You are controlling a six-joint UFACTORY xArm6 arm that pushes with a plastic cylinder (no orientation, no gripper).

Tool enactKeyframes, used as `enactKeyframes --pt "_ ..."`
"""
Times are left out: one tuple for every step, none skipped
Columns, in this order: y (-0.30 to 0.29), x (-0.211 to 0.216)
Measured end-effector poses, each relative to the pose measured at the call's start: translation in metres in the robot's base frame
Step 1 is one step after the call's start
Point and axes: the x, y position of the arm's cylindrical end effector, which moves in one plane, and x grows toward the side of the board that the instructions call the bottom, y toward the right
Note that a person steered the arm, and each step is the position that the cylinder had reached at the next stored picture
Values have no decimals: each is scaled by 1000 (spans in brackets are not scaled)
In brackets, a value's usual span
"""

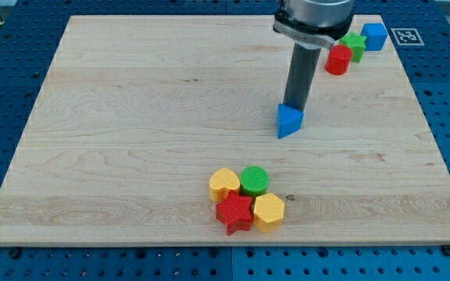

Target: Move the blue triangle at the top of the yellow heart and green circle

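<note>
The blue triangle [289, 121] lies right of the board's middle. My tip [294, 106] rests against the triangle's upper edge, touching it. The yellow heart [224, 183] and the green circle [254, 180] sit side by side near the view's bottom, below and left of the triangle. A red star [234, 212] and a yellow hexagon [269, 211] sit just below them, all four packed in one cluster.
A red cylinder [337, 59], a green block [355, 44] and a blue cube [374, 36] stand in a row at the view's top right corner of the wooden board [131, 117]. The arm's body hangs over that corner.
</note>
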Motion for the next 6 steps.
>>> enactKeyframes --pt "-7 25" --pt "-15 50" --pt "-16 72" --pt "-4 86" --pt "6 86" --pt "2 86"
